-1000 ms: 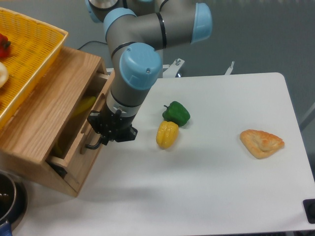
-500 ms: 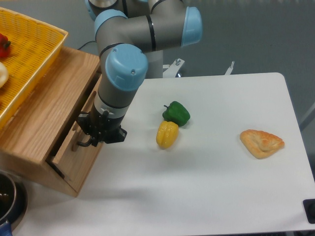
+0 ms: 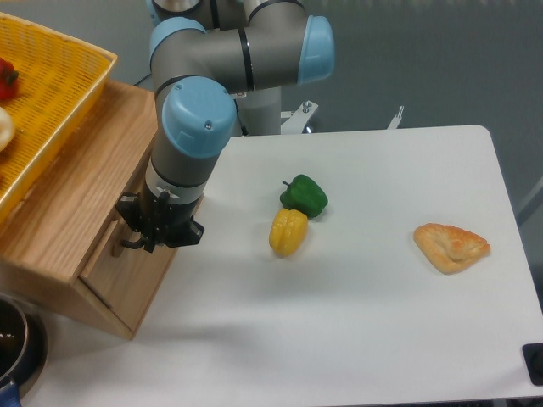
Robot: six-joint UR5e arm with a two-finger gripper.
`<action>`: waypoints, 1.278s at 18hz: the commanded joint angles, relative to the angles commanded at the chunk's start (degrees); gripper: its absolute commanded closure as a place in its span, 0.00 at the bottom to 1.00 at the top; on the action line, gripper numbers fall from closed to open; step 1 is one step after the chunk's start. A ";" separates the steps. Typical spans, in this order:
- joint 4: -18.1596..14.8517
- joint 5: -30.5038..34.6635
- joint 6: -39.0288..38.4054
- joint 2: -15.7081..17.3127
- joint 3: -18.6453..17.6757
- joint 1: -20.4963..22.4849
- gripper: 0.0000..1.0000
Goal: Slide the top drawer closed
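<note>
The drawer [image 3: 119, 254] sits at the table's nine o'clock side, its front about flush with the cabinet [image 3: 76, 203]. It looks like stiff, light wood that should run straight on its slides; the black bar handle [image 3: 129, 244] is the natural hold. The gripper [image 3: 142, 237] is at that handle, just toward three o'clock of the front. Its fingers are nearly closed.
</note>
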 joint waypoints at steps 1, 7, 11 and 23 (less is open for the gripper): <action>0.09 0.00 -0.09 0.00 0.09 -0.09 0.91; 0.96 0.00 0.17 0.17 0.26 0.43 0.88; 4.47 0.35 0.52 0.18 0.44 3.59 0.80; 12.30 19.14 20.19 -3.68 0.97 13.27 0.01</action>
